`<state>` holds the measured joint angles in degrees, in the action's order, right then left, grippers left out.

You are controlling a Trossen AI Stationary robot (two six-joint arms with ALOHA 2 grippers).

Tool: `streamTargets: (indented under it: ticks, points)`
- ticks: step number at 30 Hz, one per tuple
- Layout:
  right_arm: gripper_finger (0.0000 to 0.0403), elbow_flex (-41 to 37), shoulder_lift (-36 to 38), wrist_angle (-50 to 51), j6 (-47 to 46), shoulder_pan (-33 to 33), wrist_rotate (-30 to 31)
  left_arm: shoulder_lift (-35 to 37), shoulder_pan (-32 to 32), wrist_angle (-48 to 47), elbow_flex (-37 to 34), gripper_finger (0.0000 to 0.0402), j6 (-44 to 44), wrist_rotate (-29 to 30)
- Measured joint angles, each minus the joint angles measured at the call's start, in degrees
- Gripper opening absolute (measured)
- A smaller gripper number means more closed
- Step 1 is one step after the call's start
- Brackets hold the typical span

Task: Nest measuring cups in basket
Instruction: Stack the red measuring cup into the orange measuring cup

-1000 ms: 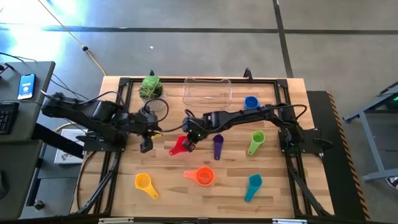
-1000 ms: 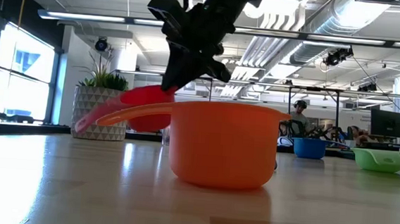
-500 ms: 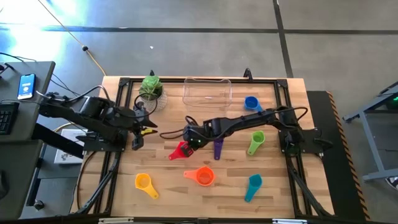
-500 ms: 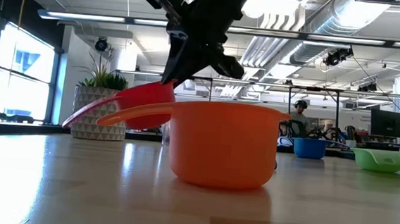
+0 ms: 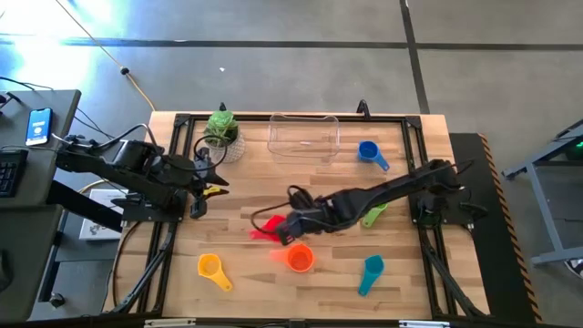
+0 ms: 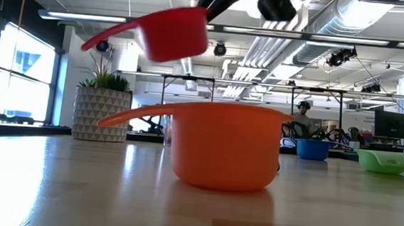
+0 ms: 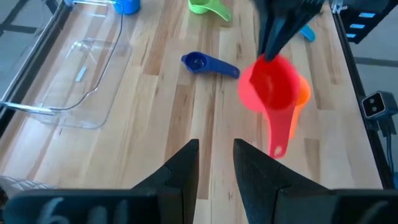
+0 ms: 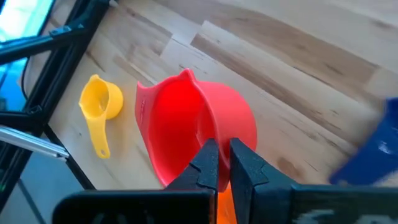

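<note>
My right gripper [image 5: 290,228] is shut on the red measuring cup [image 5: 266,226], which hangs in the air above the orange cup [image 6: 224,147], handle pointing toward the table's left. The orange cup [image 5: 299,258] stands upright on the table near the middle. Yellow [image 5: 211,267] and teal [image 5: 371,273] cups lie near the near edge. The green cup [image 5: 375,211] is partly under my right arm, and the blue cup [image 5: 369,152] is beside the clear basket [image 5: 303,135]. The purple cup [image 7: 208,63] shows only in the two wrist views. My left gripper [image 7: 214,171] is open at the left side, holding nothing. My right gripper pinches the red cup's rim [image 8: 208,140] on the side opposite its handle [image 6: 100,38]. One finger looks to be inside the bowl and one outside. The fingers come slanting down from the table's right. The cup is lifted clear and roughly level, opening upward.
A green plant in a white pot [image 5: 220,126] stands at the far left, next to the basket. A black frame [image 5: 182,118] runs around the tabletop. Bare wood lies between the yellow and orange cups.
My right gripper has carried the red cup toward the near edge and upward, from low behind the orange cup to well above it, and the cup has levelled out. My left gripper has moved only a little.
</note>
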<state>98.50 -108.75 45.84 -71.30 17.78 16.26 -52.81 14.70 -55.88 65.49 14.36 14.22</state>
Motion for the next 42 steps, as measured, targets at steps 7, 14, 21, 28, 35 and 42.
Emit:
streamTargets:
  ticks: [7, 14, 21, 28, 35, 42]
  points:
    - [0.0001, 0.0, 6.0, 8.7, -4.2, 3.8, 8.2, 0.0, 0.0, 0.0, 0.0, 0.0090, -0.1, -0.1]
    - [0.0001, 0.0, 10.9, 21.7, -11.9, 8.4, 17.3, 0.0, 0.0, 0.0, 0.0, 0.0090, 0.3, 0.1]
    - [0.0000, 0.0, 11.8, 31.2, -22.5, 12.1, 20.4, 0.0, -0.1, 0.0, 0.0, 0.0090, 0.5, 0.3]
    - [0.0000, 0.0, 11.8, 31.6, -26.0, 14.4, 23.3, 0.0, -0.1, 0.0, 0.0, 0.0090, 0.6, 1.6]
    - [0.0000, 0.0, 10.3, 31.5, -31.3, 16.8, 24.4, 0.0, -0.1, 0.0, 0.0, 0.0090, 1.6, 1.6]
    - [0.0000, 0.0, 7.5, 29.3, -37.9, 19.4, 26.8, 0.0, 0.0, 0.0, 0.0, 0.0090, 2.0, 1.6]
